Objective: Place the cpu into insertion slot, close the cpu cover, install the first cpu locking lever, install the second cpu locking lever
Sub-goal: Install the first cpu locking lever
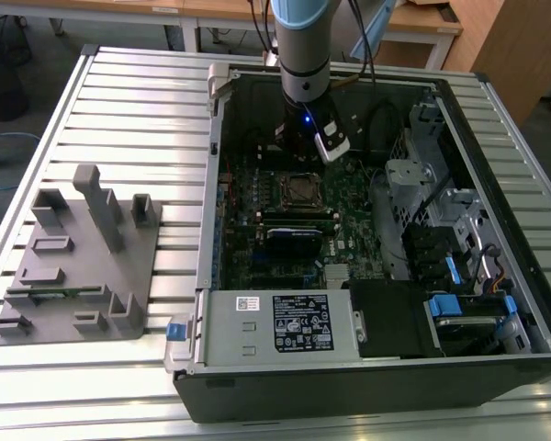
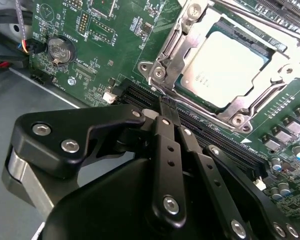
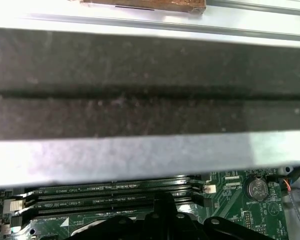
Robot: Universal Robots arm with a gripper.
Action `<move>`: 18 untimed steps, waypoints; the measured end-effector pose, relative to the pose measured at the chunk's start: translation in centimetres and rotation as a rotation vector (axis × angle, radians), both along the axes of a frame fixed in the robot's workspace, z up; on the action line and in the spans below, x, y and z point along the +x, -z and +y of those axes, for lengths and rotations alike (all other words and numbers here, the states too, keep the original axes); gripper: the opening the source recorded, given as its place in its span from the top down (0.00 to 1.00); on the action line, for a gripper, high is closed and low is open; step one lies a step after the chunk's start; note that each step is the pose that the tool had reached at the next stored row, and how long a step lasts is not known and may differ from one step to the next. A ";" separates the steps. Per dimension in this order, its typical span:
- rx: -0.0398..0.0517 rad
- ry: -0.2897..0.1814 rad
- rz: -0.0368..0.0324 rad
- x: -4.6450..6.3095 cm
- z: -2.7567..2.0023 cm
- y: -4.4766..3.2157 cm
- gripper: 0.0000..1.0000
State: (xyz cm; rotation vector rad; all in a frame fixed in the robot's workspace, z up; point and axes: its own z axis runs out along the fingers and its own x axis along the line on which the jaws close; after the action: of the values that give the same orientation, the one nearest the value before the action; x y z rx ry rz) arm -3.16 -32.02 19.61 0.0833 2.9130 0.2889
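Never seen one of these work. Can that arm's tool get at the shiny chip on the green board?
Probably yes. The tool sits just beside the cpu, which lies in its socket under the closed cpu cover, with nothing between them.

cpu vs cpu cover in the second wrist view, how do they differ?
The cpu is a solid, smooth, pale plate; the cpu cover is an open metal frame with a large square cut-out. The cpu lies inside that cut-out, while the cpu cover runs around it, down flat over the chip's edges. Both are silver-grey metal, roughly square, and level with the board.
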 end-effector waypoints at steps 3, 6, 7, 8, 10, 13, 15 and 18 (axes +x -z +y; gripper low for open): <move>-0.0002 0.000 -0.0001 0.0 -0.05 0.04 0.89; -0.0001 0.000 -0.0001 0.0 -0.22 0.12 0.89; 0.0001 0.000 -0.0002 0.1 -0.26 0.16 0.89; 0.0000 0.000 -0.0002 0.1 -0.28 0.18 0.89; -0.0001 0.000 -0.0001 0.3 -0.29 0.26 0.89; -0.0006 0.000 0.0002 0.3 -0.30 0.51 0.89; -0.0008 0.000 0.0005 0.3 -0.31 0.61 0.89; -0.0002 0.000 0.0002 0.3 -0.29 0.67 0.89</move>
State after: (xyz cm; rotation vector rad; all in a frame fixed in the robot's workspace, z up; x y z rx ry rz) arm -2.85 -32.31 18.93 0.0836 2.9132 0.2886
